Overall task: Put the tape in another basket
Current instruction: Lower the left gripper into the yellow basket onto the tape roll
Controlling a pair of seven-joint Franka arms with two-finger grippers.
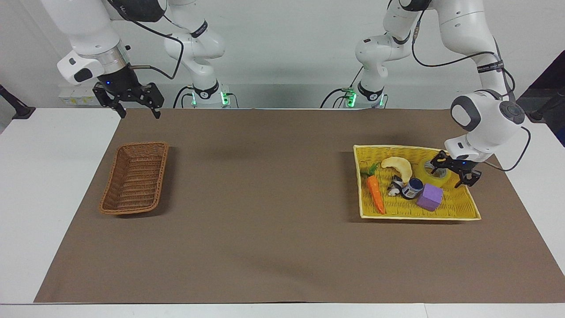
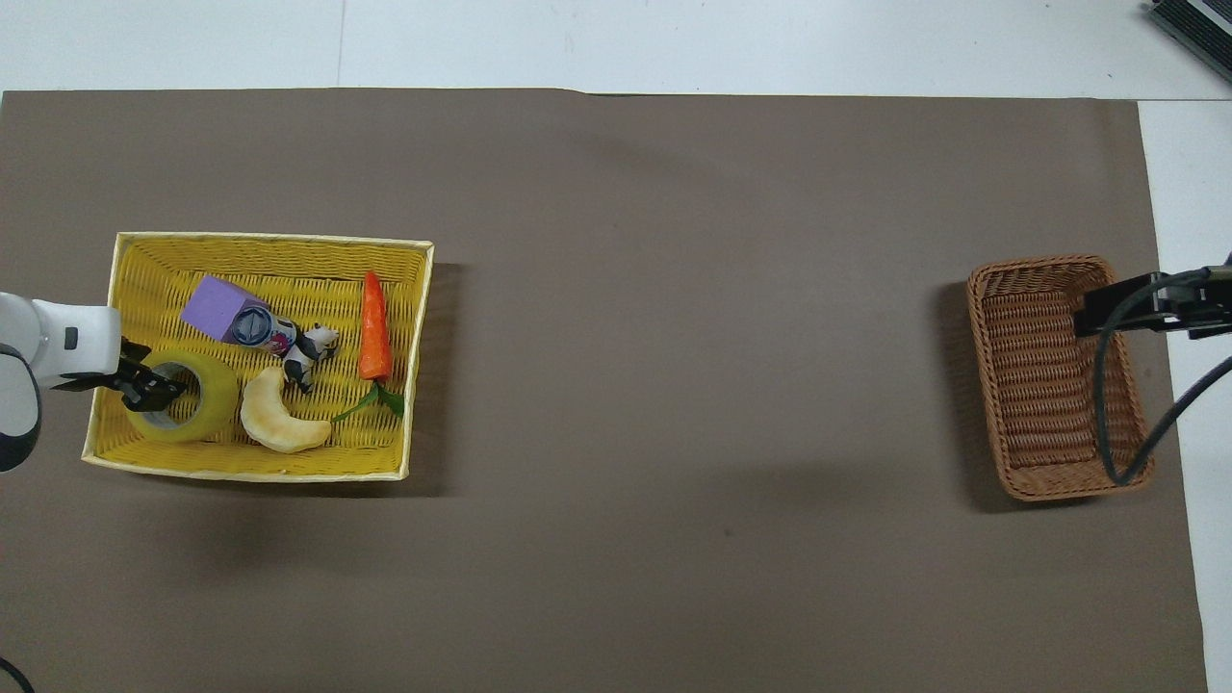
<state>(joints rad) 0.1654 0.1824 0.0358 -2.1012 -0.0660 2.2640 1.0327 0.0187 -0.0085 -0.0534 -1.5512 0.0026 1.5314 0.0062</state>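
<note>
The yellow tape (image 1: 427, 172) lies flat in the yellow basket (image 1: 419, 216), in its corner nearest the left arm's base; it also shows in the overhead view (image 2: 197, 409). My left gripper (image 1: 453, 171) is open and low over the tape, one finger at the core hole and the other outside the roll (image 2: 149, 387). The brown wicker basket (image 1: 134, 179) stands empty at the right arm's end (image 2: 1049, 385). My right gripper (image 1: 130, 104) is open and waits in the air over the brown wicker basket.
In the yellow basket (image 2: 260, 474) lie a purple block (image 1: 430, 197), a small jar (image 1: 412, 187), a cow figure (image 1: 395, 185), a carrot (image 1: 375, 193) and a pale crescent (image 1: 398, 165). A brown mat (image 1: 265, 221) covers the table.
</note>
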